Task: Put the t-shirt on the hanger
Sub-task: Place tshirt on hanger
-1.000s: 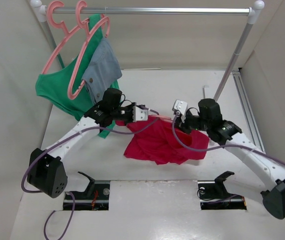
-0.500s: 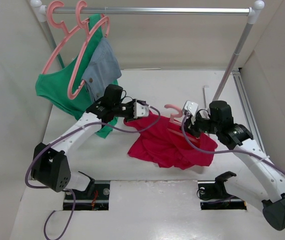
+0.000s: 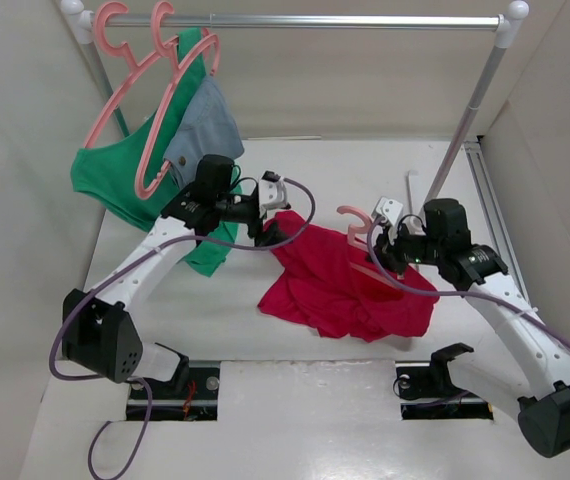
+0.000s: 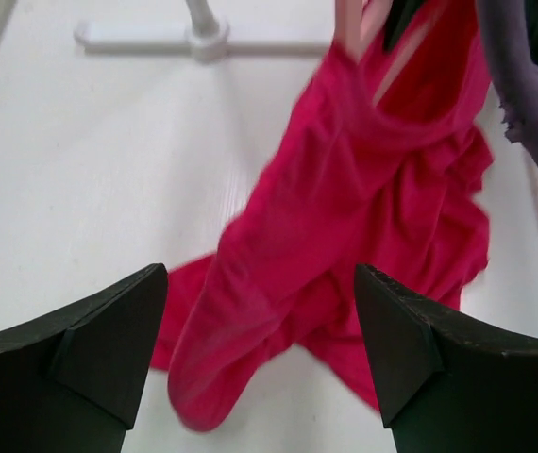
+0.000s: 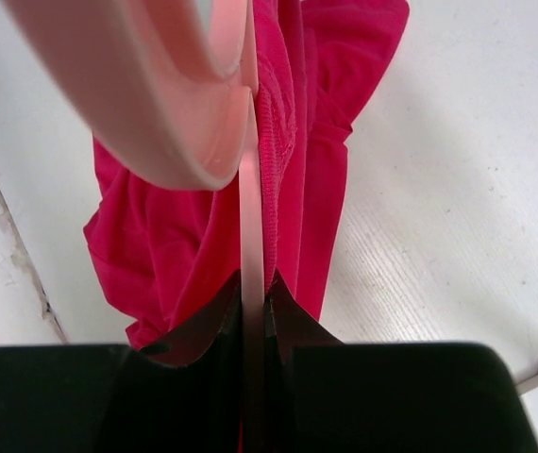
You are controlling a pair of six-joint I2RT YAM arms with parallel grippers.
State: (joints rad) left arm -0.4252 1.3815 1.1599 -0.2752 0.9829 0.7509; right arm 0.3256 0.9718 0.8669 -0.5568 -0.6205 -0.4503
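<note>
The crimson t-shirt [image 3: 340, 290] lies bunched on the table, its upper part drawn up around the pink hanger [image 3: 355, 225]. My right gripper [image 3: 385, 252] is shut on the hanger's thin bar, just below the curled hook. In the right wrist view the bar [image 5: 251, 217] runs between the right gripper's [image 5: 253, 294] jaws, with red cloth [image 5: 193, 236] hanging on both sides. My left gripper [image 3: 270, 228] hovers open at the shirt's left edge. In the left wrist view the left gripper [image 4: 260, 283] is spread wide above the t-shirt [image 4: 373, 189], touching nothing.
A clothes rail [image 3: 305, 20] spans the back, with its right post [image 3: 470, 110] slanting down to the table. At the rail's left end two pink hangers [image 3: 135, 60] carry a green garment [image 3: 115, 185] and a grey-blue denim piece [image 3: 205, 125]. The rack's foot [image 4: 203, 33] lies beyond the shirt.
My left gripper has opened, let go of the t-shirt and risen a little. The right gripper has carried the hanger and shirt rightward.
</note>
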